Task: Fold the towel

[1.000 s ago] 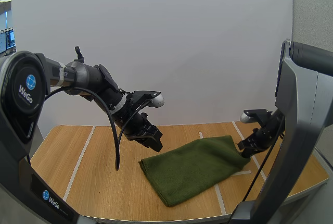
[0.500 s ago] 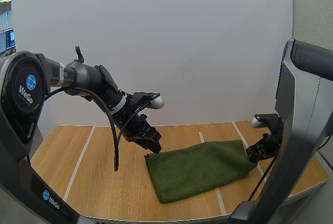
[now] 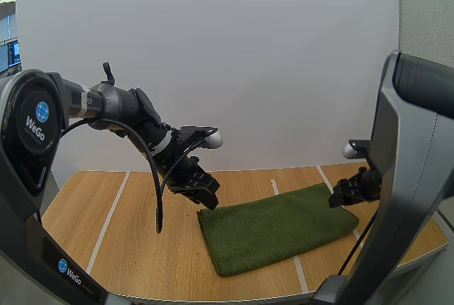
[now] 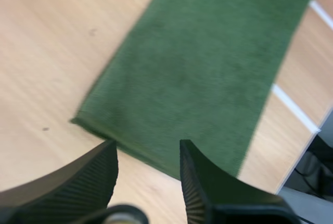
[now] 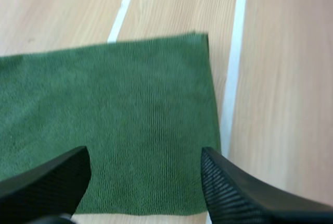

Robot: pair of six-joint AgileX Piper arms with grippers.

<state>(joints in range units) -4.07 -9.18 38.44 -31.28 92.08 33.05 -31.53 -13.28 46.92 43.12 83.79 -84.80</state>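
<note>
A dark green towel (image 3: 277,225) lies flat as a folded strip on the wooden table (image 3: 92,241), running from centre to right. My left gripper (image 3: 207,198) hovers open just above the towel's left end, nothing between its fingers. Seen from the left wrist, the left gripper (image 4: 148,166) has its fingers apart over the towel (image 4: 208,73) near one corner. My right gripper (image 3: 346,194) hangs at the towel's right end, partly behind its own arm. From the right wrist, the right gripper (image 5: 145,177) stands wide open above the towel (image 5: 114,125), near its edge and corner.
White tape lines (image 3: 110,216) cross the table, and one white line (image 5: 233,73) runs beside the towel's right edge. The right arm's grey column (image 3: 408,177) rises at the front right. Bare wood stretches left of the towel.
The right gripper pulled the towel's right end rightward, laid it down and opened, letting go. The towel now lies flatter and farther right. The left arm barely moved.
</note>
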